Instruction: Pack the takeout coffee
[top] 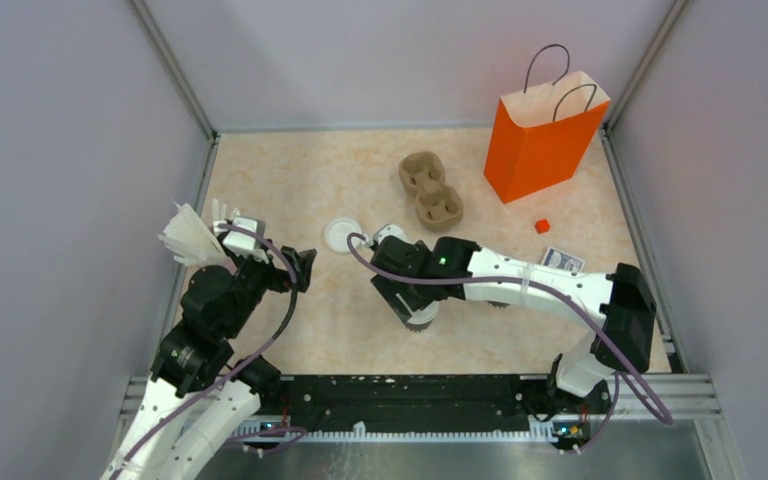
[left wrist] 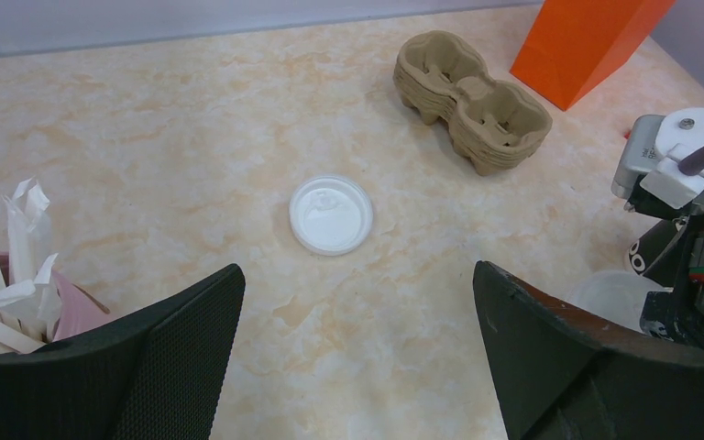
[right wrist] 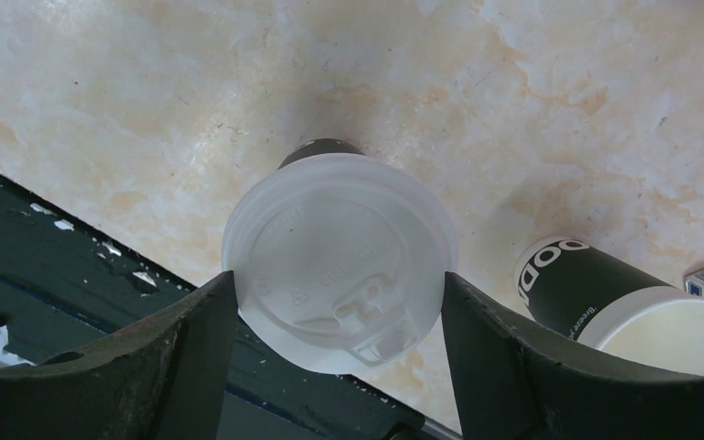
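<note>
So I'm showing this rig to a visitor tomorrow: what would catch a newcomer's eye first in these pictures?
Probably the orange paper bag, standing upright at the far right and by far the brightest thing in view. Next comes the right gripper, open around the white-lidded takeout coffee close to the arms' bases. Then a loose white lid, lying alone on the table ahead of the open left gripper.

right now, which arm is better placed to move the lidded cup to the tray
Right. The right gripper has the lidded cup between its fingers, touching the lid. The left gripper is open, empty, facing a loose lid.
</note>
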Motion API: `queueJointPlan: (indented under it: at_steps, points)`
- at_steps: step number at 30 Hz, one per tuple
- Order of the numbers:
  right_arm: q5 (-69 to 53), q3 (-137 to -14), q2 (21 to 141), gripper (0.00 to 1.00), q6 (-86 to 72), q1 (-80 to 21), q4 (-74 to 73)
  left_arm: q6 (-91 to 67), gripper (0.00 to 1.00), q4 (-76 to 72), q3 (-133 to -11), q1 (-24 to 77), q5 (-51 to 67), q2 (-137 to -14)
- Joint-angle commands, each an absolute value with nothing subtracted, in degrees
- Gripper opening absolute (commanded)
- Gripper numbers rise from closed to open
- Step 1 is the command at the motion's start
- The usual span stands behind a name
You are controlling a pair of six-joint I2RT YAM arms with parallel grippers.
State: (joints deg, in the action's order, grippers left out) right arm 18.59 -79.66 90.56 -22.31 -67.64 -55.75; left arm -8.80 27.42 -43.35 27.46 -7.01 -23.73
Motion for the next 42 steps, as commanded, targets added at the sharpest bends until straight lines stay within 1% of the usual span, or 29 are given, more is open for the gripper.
queueJointPlan:
  at_steps: [1, 12, 20, 30, 42]
  points:
    - [20.42, -80.24, 88.85, 0.74, -22.03, -68.47, -54.47, -8.15, 0.99, 25.49, -42.93, 27.39, -7.82, -23.07]
    - [18.00, -77.88, 88.06, 0.75, -21.63, -68.45, -52.22, -8.11, 0.99, 25.49, -42.92, 27.34, -7.91, -23.22]
    - [18.10, -76.66, 87.86, 0.77, -21.63, -67.66, -52.11, -8.11, 0.99, 25.58, -42.91, 27.37, -7.92, -23.12]
    - [18.55, -75.91, 86.99, 0.78, -22.00, -67.06, -52.37, -8.13, 0.99, 25.58, -42.95, 27.41, -7.91, -23.16]
    - [18.49, -74.61, 85.12, 0.85, -22.09, -67.02, -50.54, -7.91, 0.99, 25.66, -42.97, 27.37, -8.11, -22.98]
